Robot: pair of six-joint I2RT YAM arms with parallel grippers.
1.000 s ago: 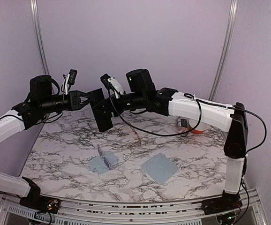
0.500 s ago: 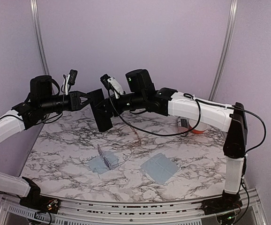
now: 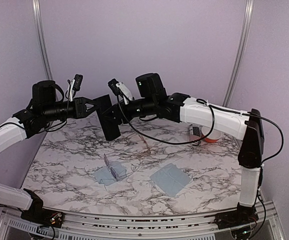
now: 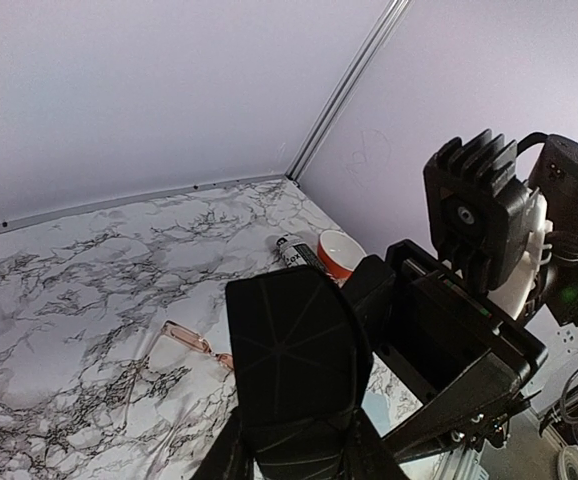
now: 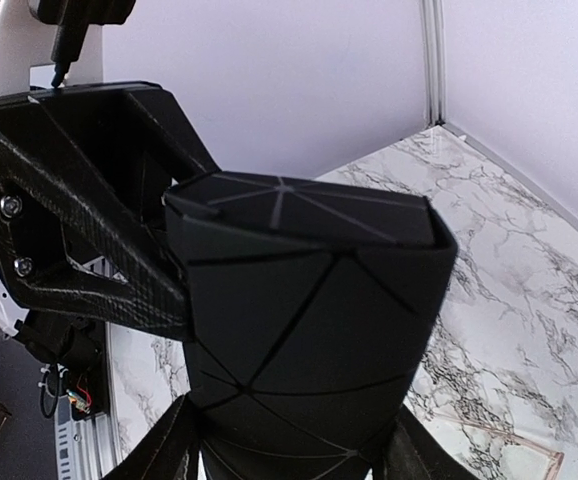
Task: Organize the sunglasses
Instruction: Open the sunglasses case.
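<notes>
A black oblong case (image 3: 108, 121) hangs in the air above the table's back left, gripped from both sides. My left gripper (image 3: 95, 107) is shut on one end of the case (image 4: 294, 370). From the right, my right gripper (image 3: 115, 114) has its fingers against both sides of the case (image 5: 309, 320). Under them on the marble lie the wire-framed sunglasses (image 3: 144, 145) with pinkish lenses (image 4: 194, 345). The clear lilac-framed sunglasses (image 3: 116, 170) rest on a blue cloth (image 3: 104, 176) near the front.
A second blue cloth (image 3: 170, 179) lies at the front centre-right. A stars-and-stripes case (image 3: 195, 134) and an orange cup (image 3: 212, 138) stand at the back right, behind my right arm. Lilac walls close in the table's back and sides.
My right gripper's fingers have closed in onto the black case. Both arms have barely shifted and the case stays aloft.
</notes>
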